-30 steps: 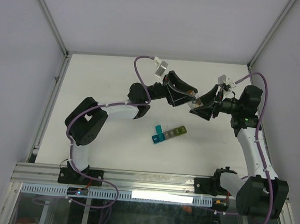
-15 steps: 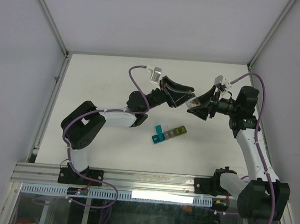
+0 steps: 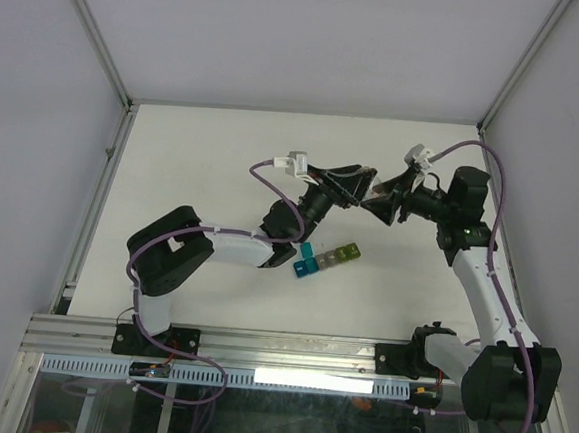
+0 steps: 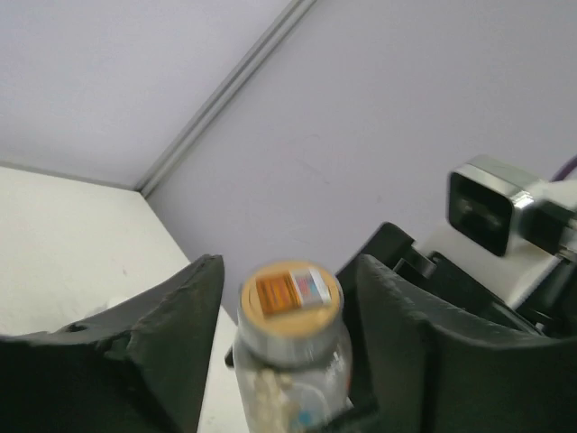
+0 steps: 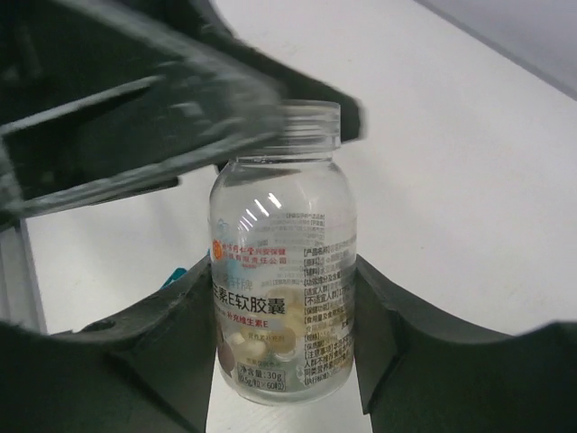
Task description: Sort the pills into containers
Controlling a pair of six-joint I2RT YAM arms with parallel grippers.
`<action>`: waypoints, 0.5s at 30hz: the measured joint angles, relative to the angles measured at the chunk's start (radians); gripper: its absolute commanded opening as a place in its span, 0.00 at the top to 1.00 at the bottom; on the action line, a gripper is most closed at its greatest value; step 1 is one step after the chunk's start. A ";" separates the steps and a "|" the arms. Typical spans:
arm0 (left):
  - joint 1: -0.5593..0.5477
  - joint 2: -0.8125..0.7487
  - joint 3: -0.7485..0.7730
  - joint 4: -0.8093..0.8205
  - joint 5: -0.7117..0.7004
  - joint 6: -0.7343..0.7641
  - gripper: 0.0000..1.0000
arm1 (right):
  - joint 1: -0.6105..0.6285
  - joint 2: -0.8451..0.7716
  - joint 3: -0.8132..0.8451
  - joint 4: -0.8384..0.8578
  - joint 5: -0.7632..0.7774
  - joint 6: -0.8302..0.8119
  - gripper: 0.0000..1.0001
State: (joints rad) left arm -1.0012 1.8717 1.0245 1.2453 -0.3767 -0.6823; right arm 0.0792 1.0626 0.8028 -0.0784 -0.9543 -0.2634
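We see the clear bottle (image 5: 288, 189) held off the table (image 3: 204, 160) between the two arms, and the arrangement reads to us as a two-handed opening. The right gripper (image 5: 281, 264) is clamped on the bottle's body, its fingers pressed against the sides low down. That leaves the neck free and pointing toward the other arm. The pills (image 5: 261, 338), pale ones, lie heaped at the end of the bottle nearest the right wrist, so we judge nothing can spill from this pose.

The left gripper (image 4: 287, 266) faces the bottle from the opposite end, with the tan cap (image 4: 290, 293) sitting between its fingers. They stand close on either side of it, but we cannot tell whether they pinch it or merely bracket it. In the right wrist view a left finger blurs across the neck, where bare thread shows, so we cannot say whether the cap is seated or loose.

The containers (image 3: 326, 257) sit on the table just in front of where the grippers meet, between the two arms. Their blue and teal end lies toward the left arm and the yellow-green end toward the right. We judge that spot lets either arm tip the bottle over them, though we cannot see into the compartments from here
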 measured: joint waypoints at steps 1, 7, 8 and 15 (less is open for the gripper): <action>-0.003 0.000 -0.003 0.006 0.005 0.025 0.04 | -0.019 0.003 -0.002 0.010 -0.031 0.026 1.00; 0.009 -0.087 -0.119 0.085 0.146 0.129 0.01 | -0.131 0.009 -0.022 0.140 -0.187 0.182 1.00; 0.024 -0.112 -0.135 0.093 0.190 0.137 0.01 | -0.130 0.009 -0.023 0.152 -0.209 0.194 1.00; 0.263 -0.199 -0.093 0.104 0.591 0.031 0.01 | -0.131 0.009 -0.024 0.209 -0.352 0.241 1.00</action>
State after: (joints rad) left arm -0.7380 1.6726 0.9310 1.3491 0.2138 -0.6510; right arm -0.0517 1.0714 0.7784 0.1307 -1.3067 -0.0223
